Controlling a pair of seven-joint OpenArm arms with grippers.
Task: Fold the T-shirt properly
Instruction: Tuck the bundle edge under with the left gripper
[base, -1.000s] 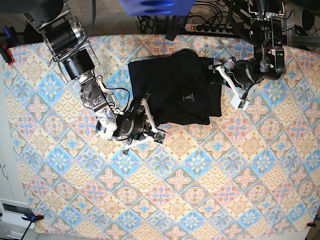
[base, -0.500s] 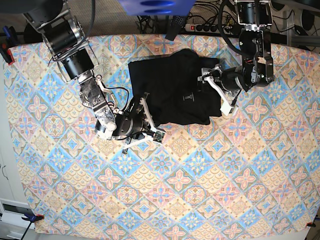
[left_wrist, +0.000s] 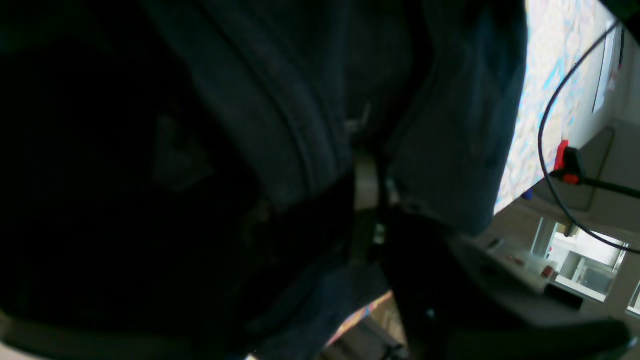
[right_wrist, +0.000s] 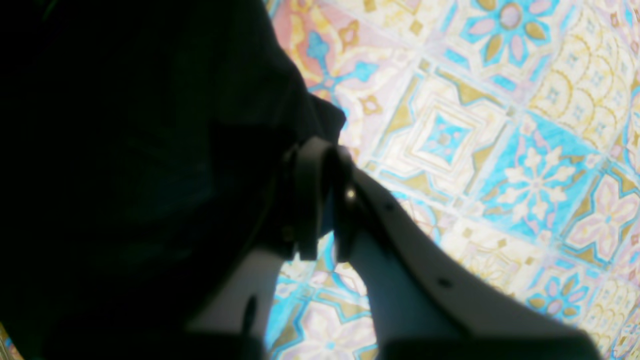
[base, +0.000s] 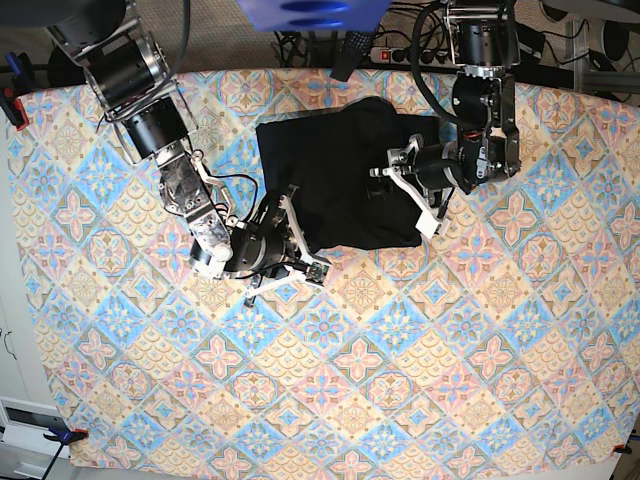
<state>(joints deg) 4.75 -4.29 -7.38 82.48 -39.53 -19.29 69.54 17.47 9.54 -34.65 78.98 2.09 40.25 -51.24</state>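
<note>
A patterned cloth (base: 420, 380) of blue, pink and yellow tile shapes covers the whole table, seen from above. On its far half, near the middle, lies the T-shirt (base: 330, 170), black and folded into a rough rectangle, with one rounded bulge at its far edge.

Two black robot arms reach in from the far corners. The right arm (base: 150, 110) comes from the upper left of the overhead view and bends down to the shirt's near left corner. The left arm (base: 480, 90) comes from the upper right and reaches over the shirt's right edge.

The right gripper (right_wrist: 320, 200) has its two fingers pressed together at the shirt's corner, with black cloth bunched against them; the wrist view suggests a pinch on the hem, with tile pattern showing just beyond. The left gripper (base: 405, 190) has pale fingers lying over the shirt's right side, close together and in from its edge. Its wrist view is filled with dark cloth, and those fingers are partly open; whether they are closing cannot be told.
</note>
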